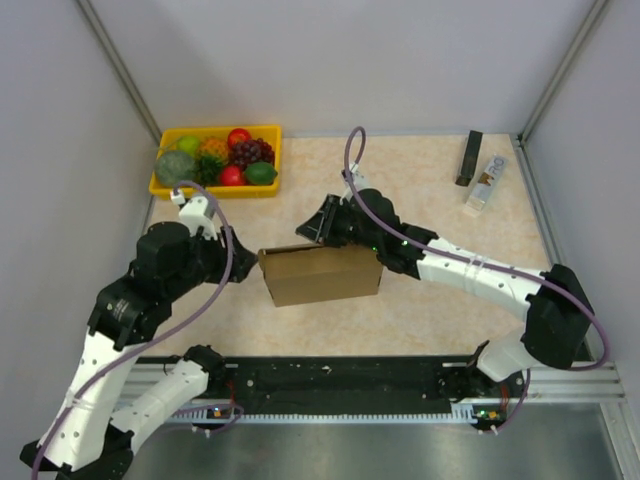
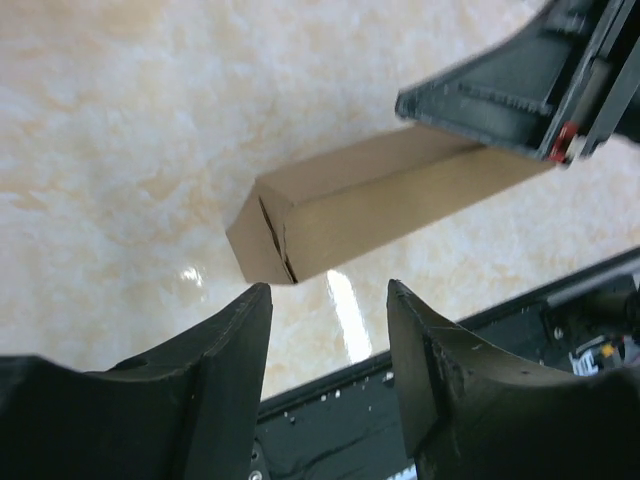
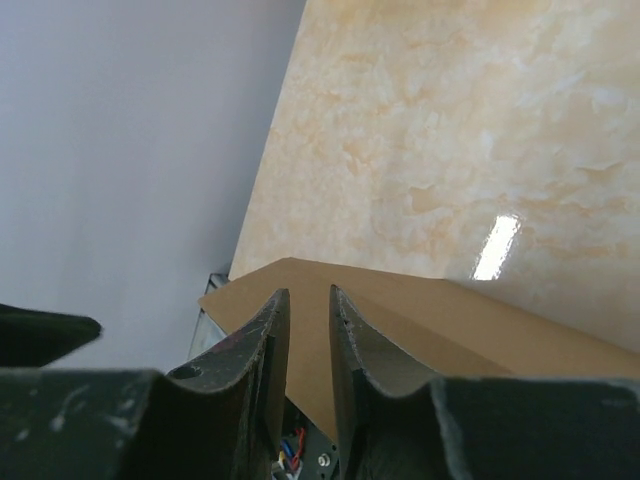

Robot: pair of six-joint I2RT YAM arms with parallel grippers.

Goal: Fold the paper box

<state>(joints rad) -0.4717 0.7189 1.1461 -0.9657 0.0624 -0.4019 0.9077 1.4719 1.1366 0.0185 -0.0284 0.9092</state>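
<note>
- Paper box [image 1: 322,275] of brown cardboard is held up by the right claw above the middle of the tan table [image 1: 430,320]. It is folded into a long closed shape.
- Left claw [image 2: 330,290] is half open and holds nothing. It sits just beside the left end of the box, not touching it.
- Right claw [image 3: 308,295] is at the back top edge of the box. Its fingers [image 3: 262,340] are almost closed, with only a thin gap. I cannot tell if they pinch the cardboard.
- Yellow tray [image 1: 215,193] full of fruit sits at the far left corner, well apart from the box.
- Black bar [image 1: 469,158] and a small pale block [image 1: 484,183] lie at the far right corner.
</note>
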